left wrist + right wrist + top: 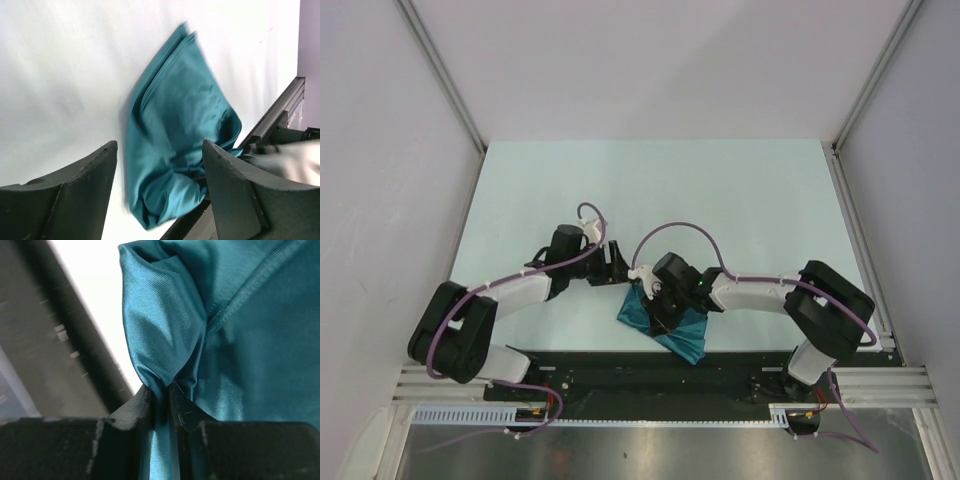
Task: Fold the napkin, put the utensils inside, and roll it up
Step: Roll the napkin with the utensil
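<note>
No readable text, label or number shows anywhere

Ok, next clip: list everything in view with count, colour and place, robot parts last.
napkin: one, teal, bunched near the table's near edge, between the arms
utensils: none visible in any view
table: one, pale mint, fills the enclosure floor
base plate: one, black, along the near edge
walls: white, on three sides
left arm: one, white and black, reaching in from the left
right arm: one, white and black, reaching in from the right
left gripper: one, black, open, facing the napkin
right gripper: one, black, shut on a napkin fold
</note>
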